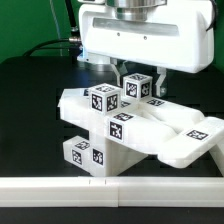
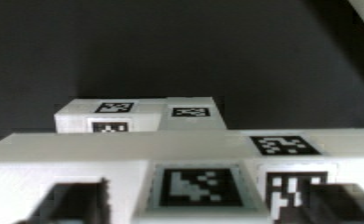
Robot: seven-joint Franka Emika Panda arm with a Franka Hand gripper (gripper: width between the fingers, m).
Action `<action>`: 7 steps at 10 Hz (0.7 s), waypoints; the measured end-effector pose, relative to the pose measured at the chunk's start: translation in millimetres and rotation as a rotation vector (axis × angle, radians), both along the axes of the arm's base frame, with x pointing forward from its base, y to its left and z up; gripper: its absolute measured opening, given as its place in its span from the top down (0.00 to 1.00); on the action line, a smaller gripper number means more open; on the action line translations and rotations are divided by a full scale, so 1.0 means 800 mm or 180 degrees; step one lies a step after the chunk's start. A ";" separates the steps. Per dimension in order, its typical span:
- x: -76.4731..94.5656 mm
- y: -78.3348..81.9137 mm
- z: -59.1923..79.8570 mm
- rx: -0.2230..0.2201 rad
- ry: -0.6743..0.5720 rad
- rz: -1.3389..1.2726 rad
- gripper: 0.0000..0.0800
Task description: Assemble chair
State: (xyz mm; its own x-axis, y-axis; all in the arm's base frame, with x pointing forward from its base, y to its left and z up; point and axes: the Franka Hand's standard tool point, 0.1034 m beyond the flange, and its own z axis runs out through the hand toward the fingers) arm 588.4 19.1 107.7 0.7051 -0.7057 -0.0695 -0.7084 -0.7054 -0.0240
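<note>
The chair is a cluster of joined white tagged parts lying on the black table. A flat plate sticks out toward the exterior view's right. A small cube sits on top, with a second cube beside it. My gripper is straight above and its two fingers straddle that second cube. In the wrist view my gripper has a dark finger on each side of a white tagged part, with a gap on each side. Another tagged block lies beyond.
A long plain white rail runs along the table's front edge. A black cable lies at the back on the exterior view's left. The dark tabletop surrounds the chair.
</note>
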 end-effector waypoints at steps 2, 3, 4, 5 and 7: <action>0.000 0.000 0.000 0.0000 0.0000 0.0000 0.20; 0.000 0.000 0.000 0.0000 0.0000 0.0000 0.19; 0.000 0.000 0.000 0.0000 0.0000 0.0000 0.19; 0.000 0.000 0.000 0.0000 0.0000 0.0000 0.19; 0.000 0.000 0.000 0.0000 0.0000 0.0000 0.19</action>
